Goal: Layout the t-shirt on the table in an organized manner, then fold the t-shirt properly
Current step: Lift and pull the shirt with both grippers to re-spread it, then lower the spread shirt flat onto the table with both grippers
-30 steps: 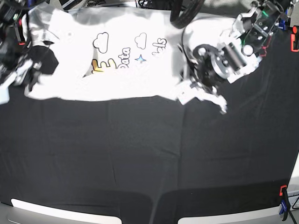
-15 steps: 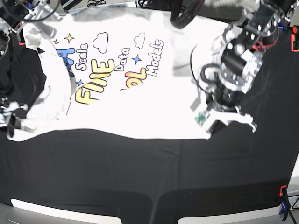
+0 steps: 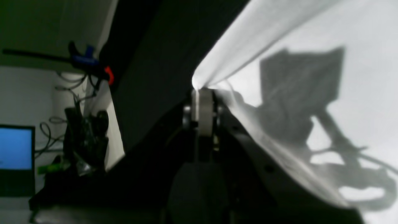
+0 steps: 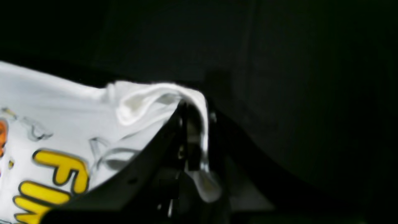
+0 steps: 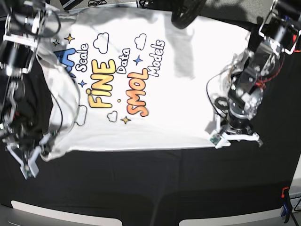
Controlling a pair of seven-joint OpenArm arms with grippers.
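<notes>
bare table nearside, t-shirt covering far half, arms flanking

This is a robotics lab or test bench rather than a home. A wide table carries a matte black cloth stretched flat and pinned by a clamp at its near right corner, with another red clamp at the right edge. Loose black cables hang over the far edge. The left wrist view shows a lit blue monitor beside the table, tangled wires and one more blue clamp against a plain pale wall.
</notes>
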